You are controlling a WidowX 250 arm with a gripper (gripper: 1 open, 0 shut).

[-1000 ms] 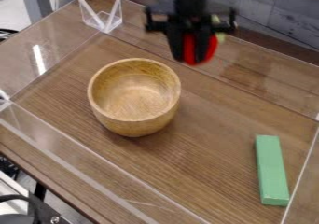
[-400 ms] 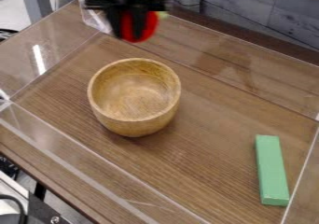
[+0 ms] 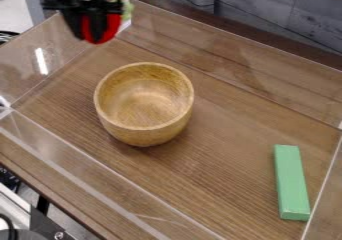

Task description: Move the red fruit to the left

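Holding the red fruit clear of the desk, the tool risks dropping it — grip looks slight — beside the wooden bowl.

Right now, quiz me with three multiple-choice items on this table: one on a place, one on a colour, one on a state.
1. Where is the fruit? A in the bowl B in the pincer, upper left C beside the block
2. What colour is the block? A green B blue C yellow
3. What is in the bowl? A fruit B the block C nothing

Key: B, the pincer grips it above the table's far left; A, the flat block is green; C, bare wood shows inside.
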